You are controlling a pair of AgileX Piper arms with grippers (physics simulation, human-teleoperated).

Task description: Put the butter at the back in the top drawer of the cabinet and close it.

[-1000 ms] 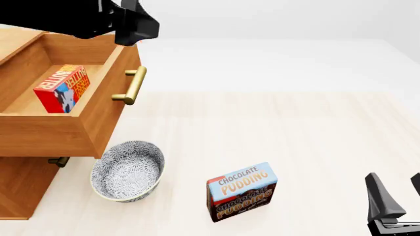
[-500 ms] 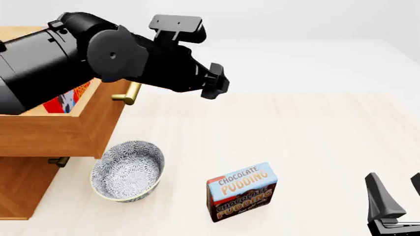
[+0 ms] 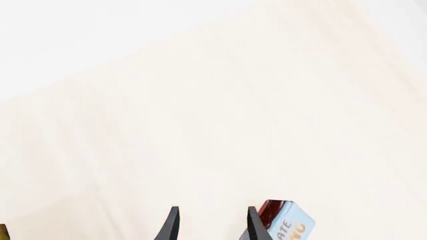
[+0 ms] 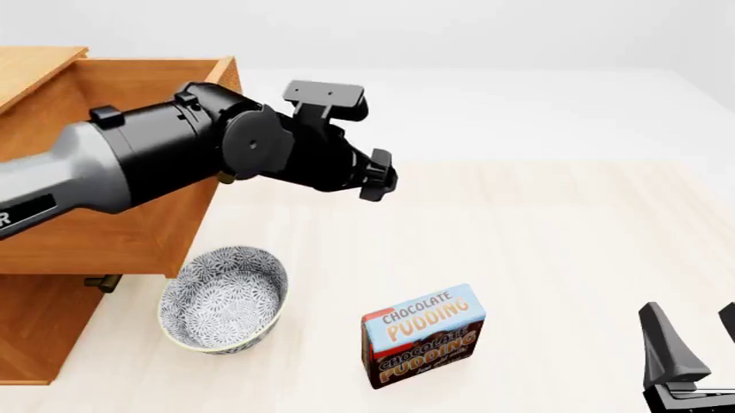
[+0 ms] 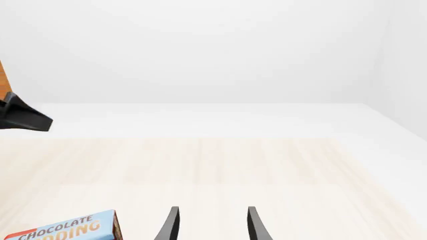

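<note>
Left gripper (image 4: pixel 377 175) hangs over the table (image 4: pixel 552 232) with its fingers spread and nothing between them, just off the top drawer (image 4: pixel 115 237) at its 3 o'clock side. The right gripper (image 4: pixel 689 354) is also spread and holding nothing, parked at the table's near edge around 5 o'clock.

The drawer stands pulled out of the cabinet (image 4: pixel 34 335). The left arm covers the inside of the drawer, so the butter cannot be seen.

Risk, as a judgement: a push to close that lands off-centre or too high could slide over the drawer's rim, or the bulky forearm could catch on it.

A patterned bowl (image 4: pixel 224 298) sits directly under the drawer's outer corner, and the pudding box (image 4: pixel 423 335) at 5 o'clock from the left gripper. Bare tabletop opens from 1 to 4 o'clock.
</note>
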